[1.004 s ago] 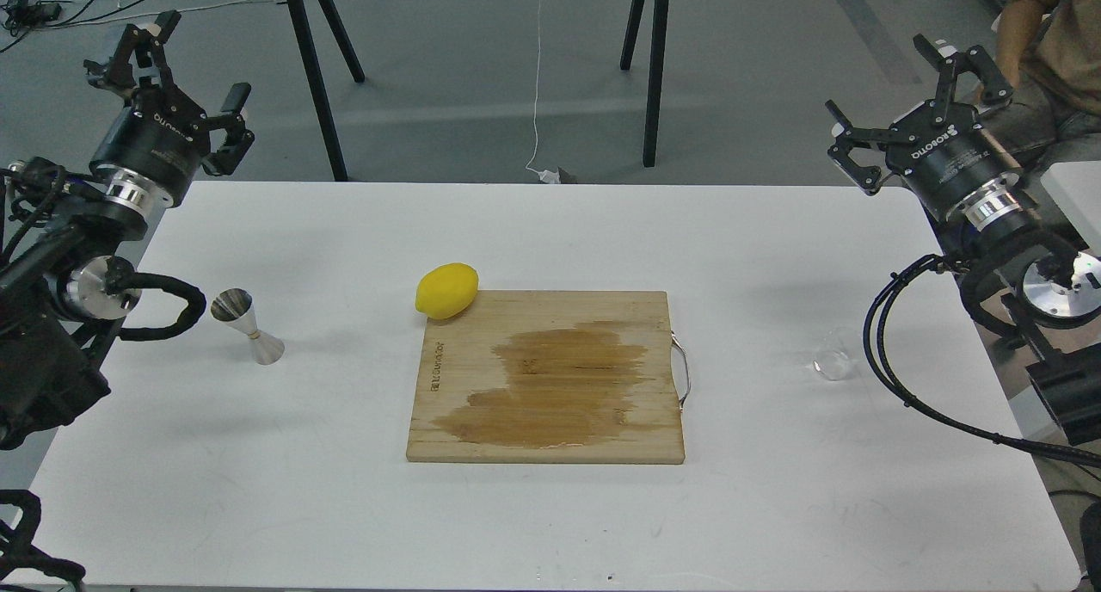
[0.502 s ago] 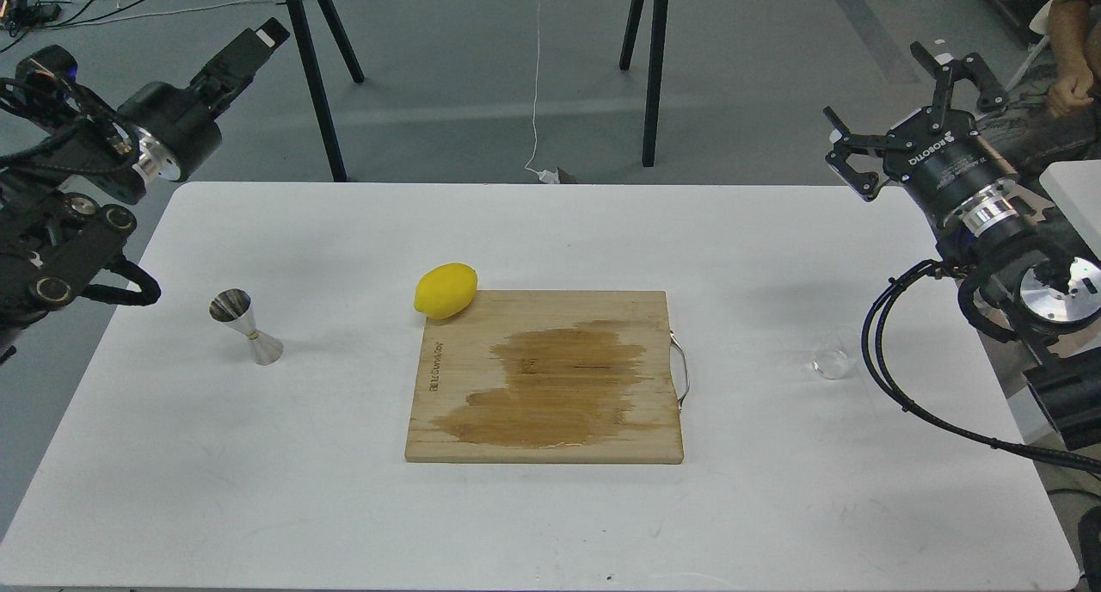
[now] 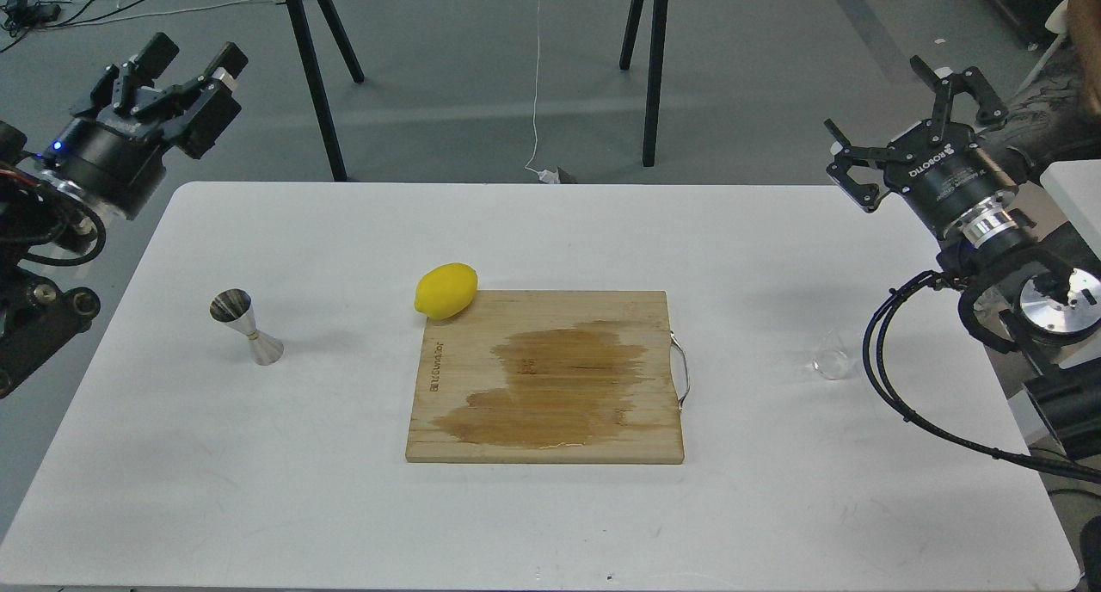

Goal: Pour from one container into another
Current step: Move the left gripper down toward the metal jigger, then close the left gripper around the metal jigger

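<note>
Head view, glass cup (image 3: 833, 364) (untouched), jigger (image 3: 247, 327)

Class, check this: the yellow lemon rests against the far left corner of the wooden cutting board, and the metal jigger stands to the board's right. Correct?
Not quite. The head view shows the shiny metal hourglass-shaped jigger standing to the left of the wooden cutting board. The yellow lemon is as stated.

Your robot's two arms are matte black with bare silver metal rings at the wrists. The right black two-finger tool (image 3: 894, 119) has thin, angular linkage fingers and white lettering on its round body. Black cables loop beside that arm, near a polished silver joint disc. The left black two-finger tool (image 3: 176, 71) shows a small blue light behind its blocky fingers.
</note>
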You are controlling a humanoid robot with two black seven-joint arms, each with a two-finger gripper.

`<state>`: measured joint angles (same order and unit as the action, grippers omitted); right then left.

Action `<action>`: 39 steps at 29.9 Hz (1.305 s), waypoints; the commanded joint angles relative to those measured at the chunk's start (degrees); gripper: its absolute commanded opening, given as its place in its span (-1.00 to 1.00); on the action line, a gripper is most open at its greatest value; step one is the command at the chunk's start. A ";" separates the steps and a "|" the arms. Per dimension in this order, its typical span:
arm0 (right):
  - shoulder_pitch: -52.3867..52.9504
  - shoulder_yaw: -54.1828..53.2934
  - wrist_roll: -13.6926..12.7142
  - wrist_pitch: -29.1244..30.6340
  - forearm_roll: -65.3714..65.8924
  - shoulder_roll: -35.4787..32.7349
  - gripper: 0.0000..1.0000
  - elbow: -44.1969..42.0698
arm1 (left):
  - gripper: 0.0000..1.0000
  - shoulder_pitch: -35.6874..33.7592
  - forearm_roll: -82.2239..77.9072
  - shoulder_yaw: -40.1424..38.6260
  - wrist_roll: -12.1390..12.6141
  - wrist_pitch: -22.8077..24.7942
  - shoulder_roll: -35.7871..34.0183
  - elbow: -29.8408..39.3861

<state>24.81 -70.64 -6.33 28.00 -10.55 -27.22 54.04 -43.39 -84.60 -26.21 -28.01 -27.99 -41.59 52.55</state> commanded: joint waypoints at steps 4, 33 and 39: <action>-0.03 -0.11 0.01 0.00 0.00 0.06 0.99 0.10 | 0.99 5.23 -1.88 0.28 0.01 -0.01 -5.08 1.59; -0.29 -0.11 2.12 0.00 0.00 -0.02 0.99 -0.95 | 0.97 27.04 -4.97 -0.60 0.01 -0.01 0.18 -3.41; -0.29 -0.29 2.11 0.00 0.00 -0.46 0.99 -0.95 | 0.97 27.30 -4.88 0.02 0.01 -0.01 6.34 -10.00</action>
<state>24.52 -70.76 -4.19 28.00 -10.55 -27.52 53.12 -16.08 -89.55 -26.42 -27.99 -28.00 -37.76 45.24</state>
